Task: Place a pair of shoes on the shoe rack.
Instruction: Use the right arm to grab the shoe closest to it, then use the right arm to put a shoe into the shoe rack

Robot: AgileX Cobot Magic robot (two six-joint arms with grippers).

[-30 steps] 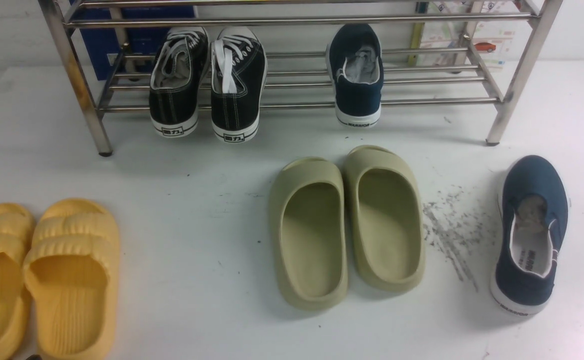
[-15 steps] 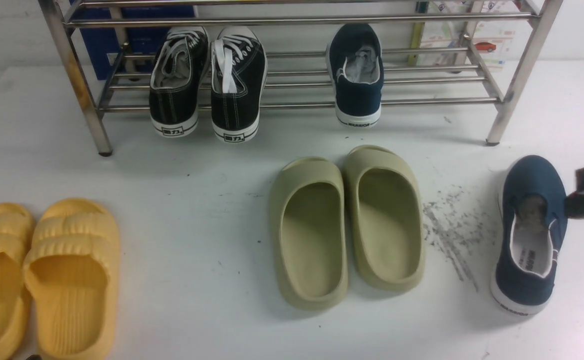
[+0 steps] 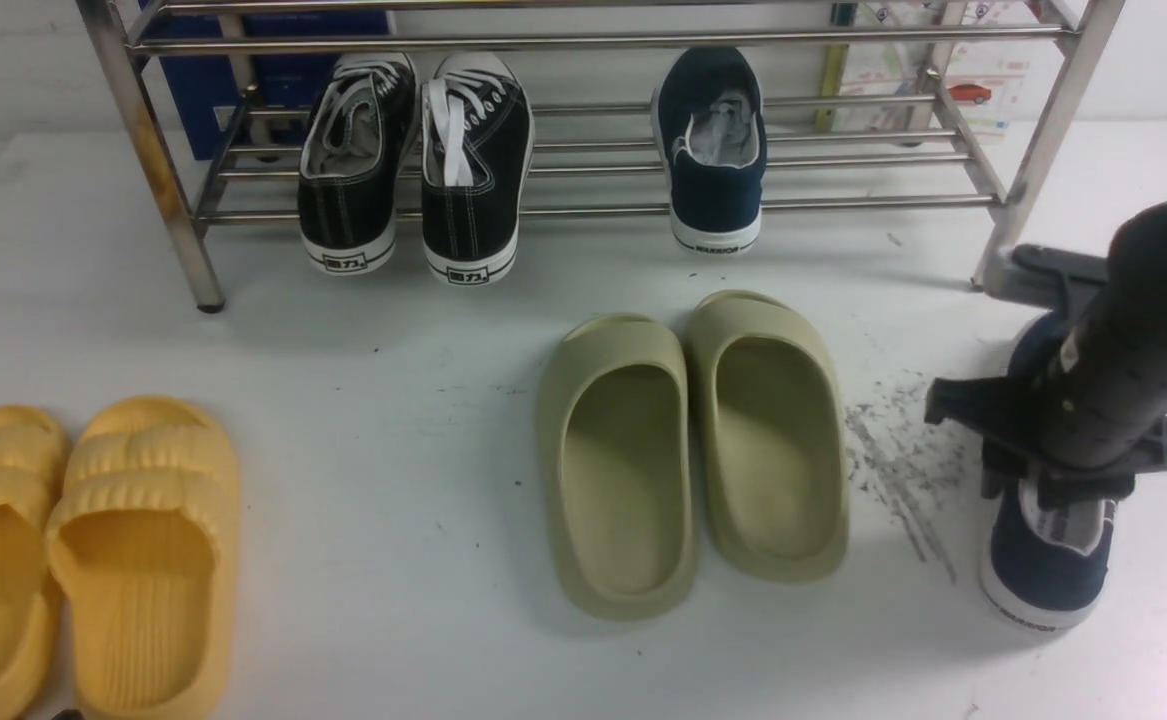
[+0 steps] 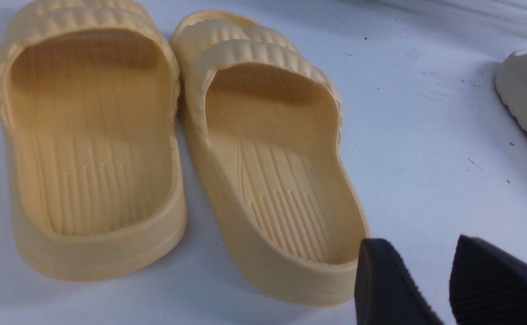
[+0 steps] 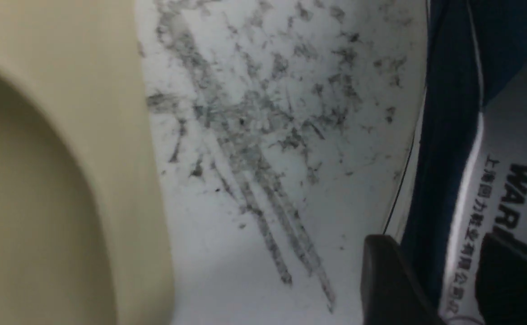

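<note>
One navy slip-on [image 3: 711, 150] of the pair is already on the shoe rack [image 3: 843, 203]. It lies toe-in across the lower bars with its heel jutting past the front bar toward me, so I judge the job about half done. The second navy slip-on [image 3: 1043, 570] lies on the white table [image 3: 393, 400] at my far right, near the rack's right front leg but not on it, heel toward me. My right gripper [image 3: 1053, 470] is down over that shoe's opening. In the right wrist view the jaws stand apart — one finger [image 5: 389, 280] outside the shoe's side wall, the other over the printed insole — with the wall between them and, as far as I can tell, nothing clamped yet. What is left, I reckon, is to close on that wall, lift, carry the shoe to the bare bars just right of its mate and set it down there. The black lace-up sneakers [image 3: 468, 170] share the same shelf further left. The olive slides [image 3: 618, 470] sit on the table beside a scuffed patch [image 3: 903, 460] that lies between them and my shoe. Far to the left are the yellow slides [image 3: 143, 550] — my left gripper [image 4: 419, 253] hangs by the heel of one, fingers a little apart and holding nothing.
</note>
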